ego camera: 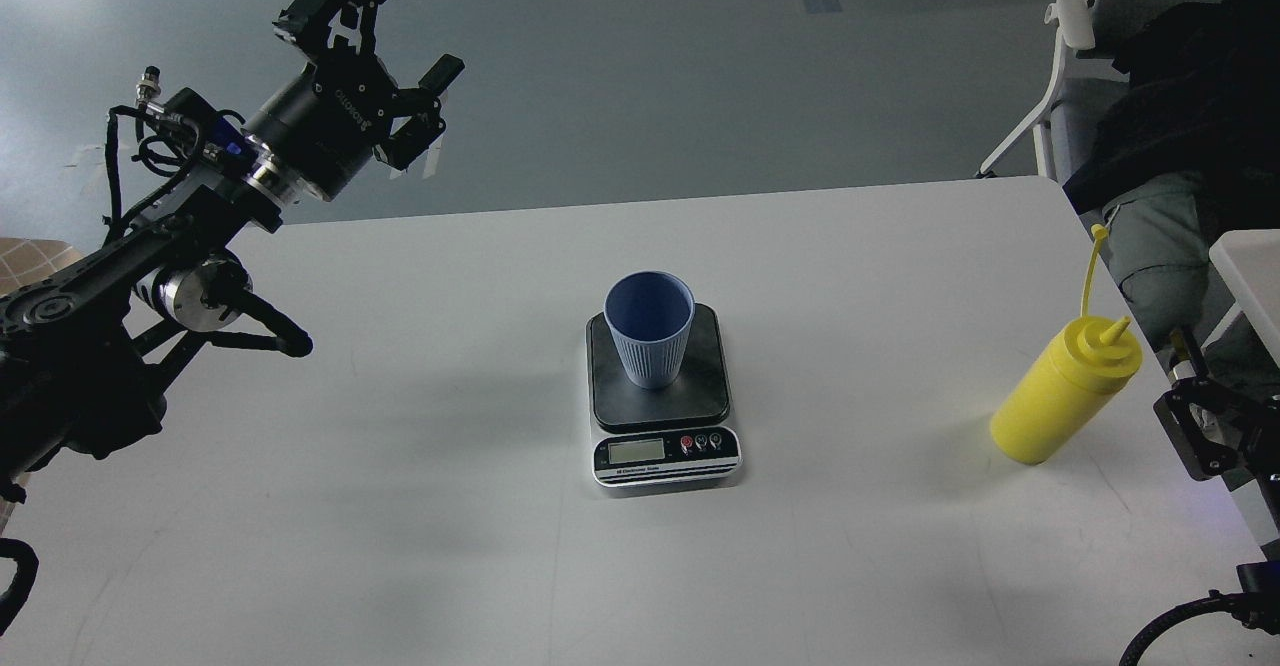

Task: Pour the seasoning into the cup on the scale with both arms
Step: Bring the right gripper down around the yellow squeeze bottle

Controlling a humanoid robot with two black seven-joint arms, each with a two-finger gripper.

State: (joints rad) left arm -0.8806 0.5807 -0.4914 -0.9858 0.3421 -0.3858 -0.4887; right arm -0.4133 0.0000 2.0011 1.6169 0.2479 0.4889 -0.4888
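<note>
Up at the top left, the left gripper (405,31) hangs above the far edge of the white table (400,506) with its two fingers (440,74) spread wide apart, nothing between them and nothing touching them. It's well away from everything else. Dead centre on the table sits the scale (662,396), display and buttons facing the camera, and the pale blue cup (649,329) stands upright on its dark plate, a bit toward the back left. Way over on the right the yellow seasoning bottle (1063,391) stands on the table by itself, strap sticking up. Right gripper (1200,436) is just beside the bottle at the frame edge, mostly cut off, so honestly can't tell how its fingers stand or whether they touch it.
</note>
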